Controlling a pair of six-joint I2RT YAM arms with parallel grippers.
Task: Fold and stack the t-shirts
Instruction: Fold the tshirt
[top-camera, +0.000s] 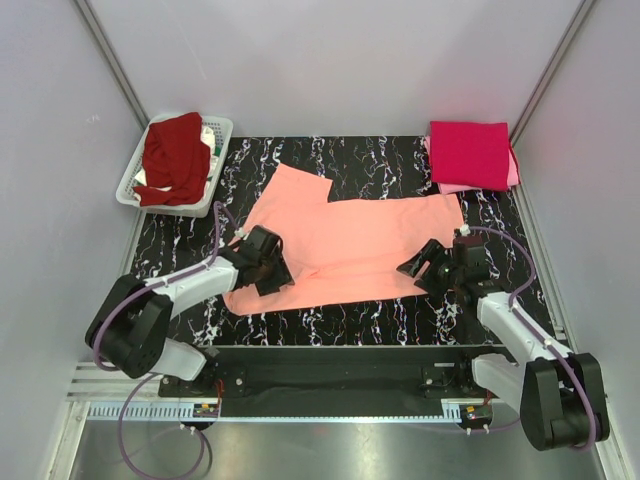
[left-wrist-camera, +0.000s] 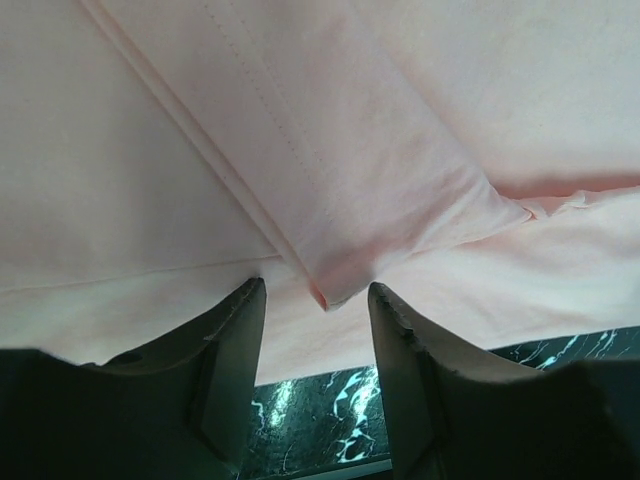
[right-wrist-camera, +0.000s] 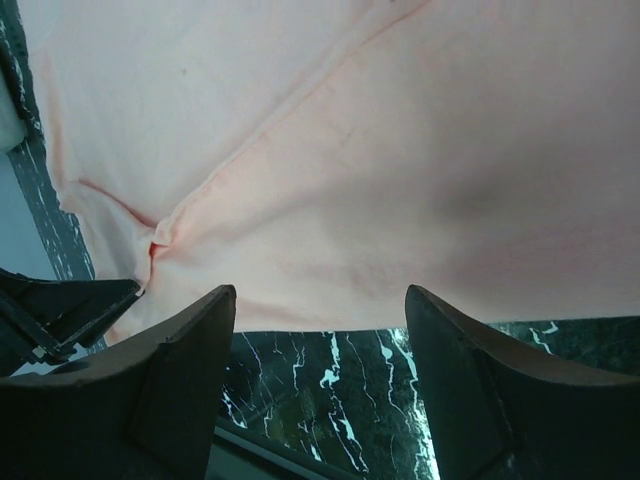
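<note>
The salmon-peach t-shirt (top-camera: 345, 245) lies spread flat on the black marbled table, one sleeve pointing to the back left. My left gripper (top-camera: 272, 275) is open at the shirt's near left edge, its jaws either side of a folded sleeve corner (left-wrist-camera: 330, 285) without touching it. My right gripper (top-camera: 420, 272) is open at the near right hem (right-wrist-camera: 320, 300), empty. A bright crimson-magenta t-shirt (top-camera: 470, 152) lies folded on a light pink one (top-camera: 514, 172) at the back right. A dark maroon-red t-shirt (top-camera: 170, 155) is heaped in the basket.
A white plastic basket (top-camera: 220, 135) stands at the back left corner of the table. Grey walls close in the left, right and back sides. A metal rail (top-camera: 330, 410) runs along the near edge by the arm bases.
</note>
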